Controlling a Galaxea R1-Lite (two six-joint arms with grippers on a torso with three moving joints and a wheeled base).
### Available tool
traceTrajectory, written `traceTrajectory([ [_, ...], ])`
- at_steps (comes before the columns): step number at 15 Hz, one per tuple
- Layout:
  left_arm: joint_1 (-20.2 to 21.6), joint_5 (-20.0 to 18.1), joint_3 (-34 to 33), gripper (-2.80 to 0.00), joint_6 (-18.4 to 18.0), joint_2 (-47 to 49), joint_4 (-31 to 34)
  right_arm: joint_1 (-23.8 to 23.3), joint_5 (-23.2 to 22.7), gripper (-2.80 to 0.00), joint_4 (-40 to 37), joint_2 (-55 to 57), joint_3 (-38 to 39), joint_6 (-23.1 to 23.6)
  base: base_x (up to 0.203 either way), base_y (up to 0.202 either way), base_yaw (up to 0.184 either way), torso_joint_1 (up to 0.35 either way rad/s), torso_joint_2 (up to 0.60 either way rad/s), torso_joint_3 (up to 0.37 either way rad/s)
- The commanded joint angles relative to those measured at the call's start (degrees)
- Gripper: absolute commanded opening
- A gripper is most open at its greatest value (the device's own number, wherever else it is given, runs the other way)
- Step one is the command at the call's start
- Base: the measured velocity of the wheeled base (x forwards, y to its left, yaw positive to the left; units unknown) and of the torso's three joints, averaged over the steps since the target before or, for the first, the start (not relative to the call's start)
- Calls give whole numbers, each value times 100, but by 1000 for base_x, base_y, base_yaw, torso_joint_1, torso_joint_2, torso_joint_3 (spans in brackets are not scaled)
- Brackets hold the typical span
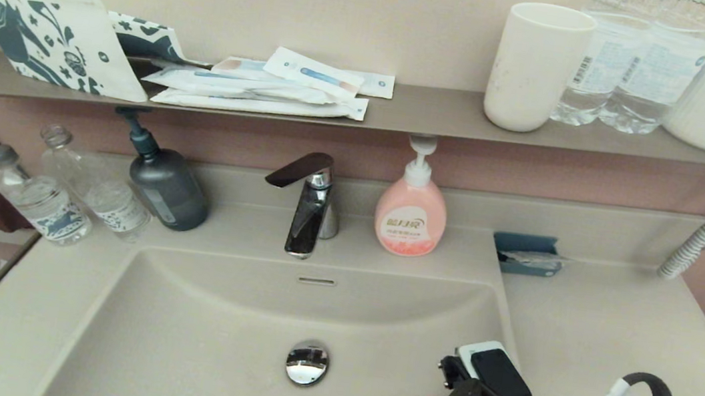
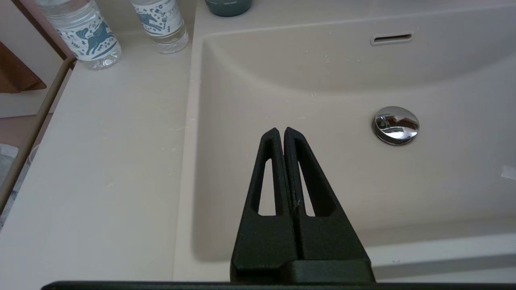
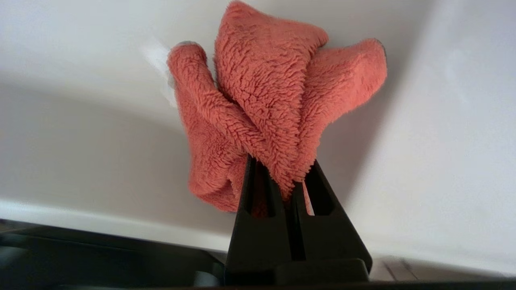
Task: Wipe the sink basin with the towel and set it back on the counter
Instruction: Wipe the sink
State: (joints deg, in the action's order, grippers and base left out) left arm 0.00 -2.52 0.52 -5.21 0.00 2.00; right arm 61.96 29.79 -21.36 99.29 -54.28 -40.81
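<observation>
plush orange towel [image 3: 266,108] bunched in the right gripper's [image 3: 291,183] clamped fingers, at the smooth beige basin's [image 1: 210,315] 5 o'clock; left gripper [image 2: 281,133] closed, empty.

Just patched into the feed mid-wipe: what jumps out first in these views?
The orange-red towel stands out most, bunched and pinched in the right end effector low in the near right corner of the sink basin. Next is the chrome drain plug at the basin's centre, with the pink soap bottle on the counter behind it, right of the faucet. The left end effector hangs shut and empty over the basin's left side.
</observation>
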Motion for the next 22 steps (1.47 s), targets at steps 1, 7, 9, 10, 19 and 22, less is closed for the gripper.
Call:
traceTrajectory([
  [1,0,3,0,-280,-5,9,2,-76,22,-280,-125,-24,59,-23,0,0,0,0,0,0],
  [7,9,-3,0,-280,2,9,2,-916,105,-280,-58,63,-5,207,0,0,0,0,0,0],
  [9,0,-3,0,-280,-6,9,2,-1175,106,-280,62,160,-34,356,0,0,0,0,0,0],
  [10,5,3,0,-280,-2,9,2,-1304,106,-280,160,209,-38,478,0,0,0,0,0,0],
  [19,7,2,0,-280,-6,9,2,-2339,106,-280,282,485,-672,952,0,0,0,0,0,0],
  [22,1,1,0,-280,-5,9,2,-2423,106,-280,436,837,-1036,953,0,0,0,0,0,0],
])
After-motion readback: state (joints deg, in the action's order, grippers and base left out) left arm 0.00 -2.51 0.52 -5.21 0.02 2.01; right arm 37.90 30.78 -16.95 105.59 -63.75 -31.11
